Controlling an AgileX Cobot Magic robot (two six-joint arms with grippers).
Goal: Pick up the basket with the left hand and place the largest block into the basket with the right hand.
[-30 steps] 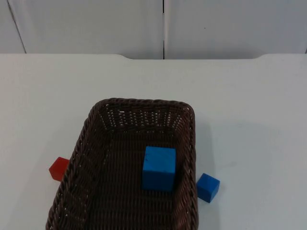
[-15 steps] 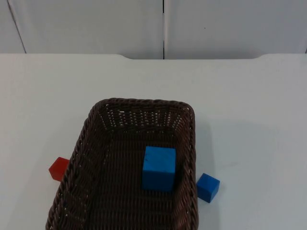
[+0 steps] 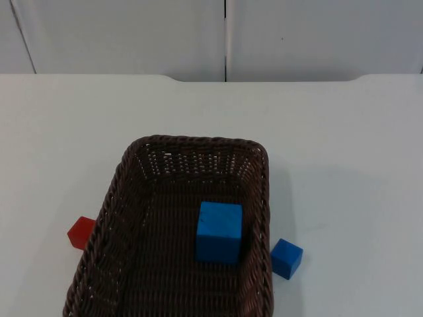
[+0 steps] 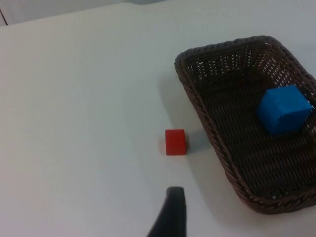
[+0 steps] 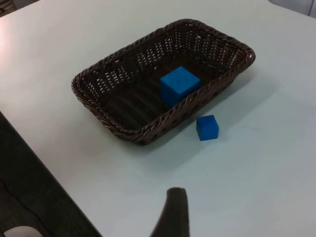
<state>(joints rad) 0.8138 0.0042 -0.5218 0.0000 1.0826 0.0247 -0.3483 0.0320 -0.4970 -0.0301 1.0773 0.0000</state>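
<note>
The large blue block (image 3: 219, 232) already sat inside the wicker basket (image 3: 125, 198) resting on the bench (image 3: 344, 145), task apparently done; both claws hung back away from it, their opening impossible to tell

Brown wicker basket (image 3: 132, 218) on table, large blue block (image 3: 219, 231) inside (upright)

No text, label, brand, number or sign can be read anywhere: the large blue block (image 3: 219, 231) inside the basket (image 3: 125, 198), the small blue block (image 3: 286, 258) and the red block (image 3: 81, 232) on either side of the basket, and the white table (image 3: 344, 145) all have plain faces with nothing written on them
</note>
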